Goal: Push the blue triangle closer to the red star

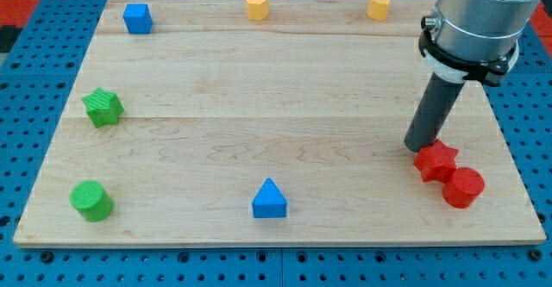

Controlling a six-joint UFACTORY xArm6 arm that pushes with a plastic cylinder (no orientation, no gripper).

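My tip rests against the red star, the blue triangle well apart toward the view's left. I carry no jaws, only a rod. To push, I judge I must first round the triangle's far left side.

Our arm was cut off by the view's top edge, so we saw only its grey lower housing and the dark rod below it. The rod hid part of the board behind it. Our tip stood just at the upper left of the red star; whether they touched we could not tell. The red cylinder covered the lower right edge of the red star. The shape of the yellow block at the view's top right was too small to make out
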